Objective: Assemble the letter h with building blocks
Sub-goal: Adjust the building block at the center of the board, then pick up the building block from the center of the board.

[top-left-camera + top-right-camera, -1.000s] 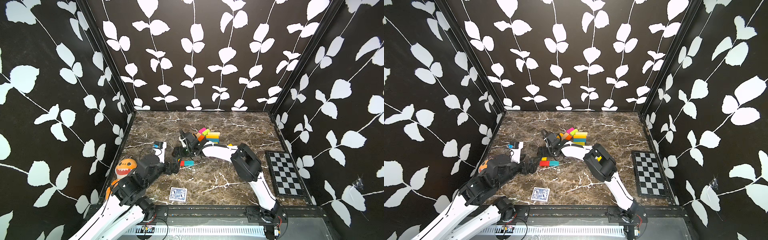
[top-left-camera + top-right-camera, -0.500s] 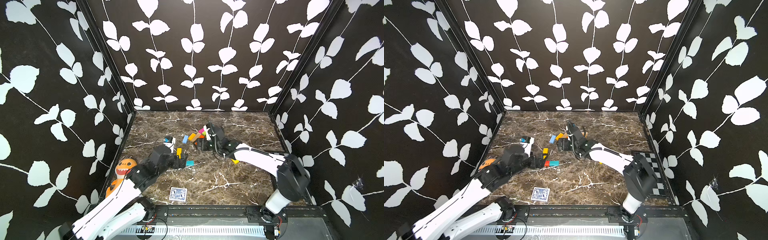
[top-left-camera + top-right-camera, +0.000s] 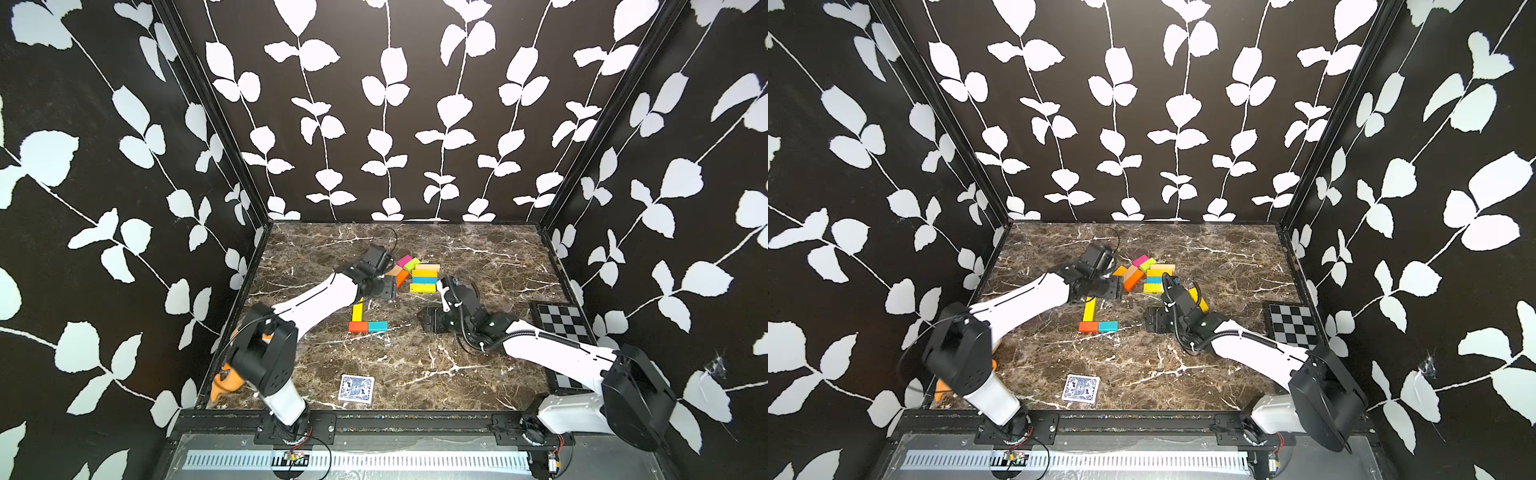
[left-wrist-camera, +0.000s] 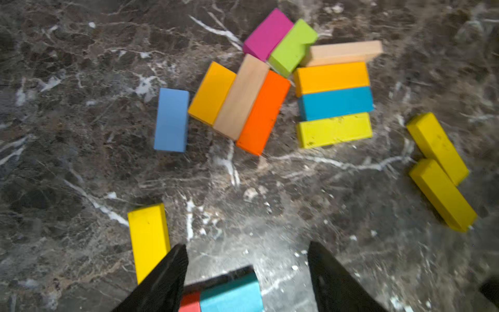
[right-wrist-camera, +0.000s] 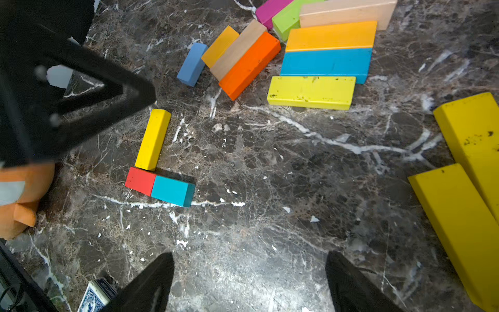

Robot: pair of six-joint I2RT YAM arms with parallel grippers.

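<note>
Looking through both wrist cameras, I see the left gripper (image 4: 245, 244) and the right gripper (image 5: 248, 255) with jaws apart, holding nothing. A yellow block (image 5: 153, 139) lies with its end against a red block (image 5: 140, 180), which touches a teal block (image 5: 172, 190). In a top view the loose pile (image 3: 424, 279) sits between one and two o'clock from them.
</note>
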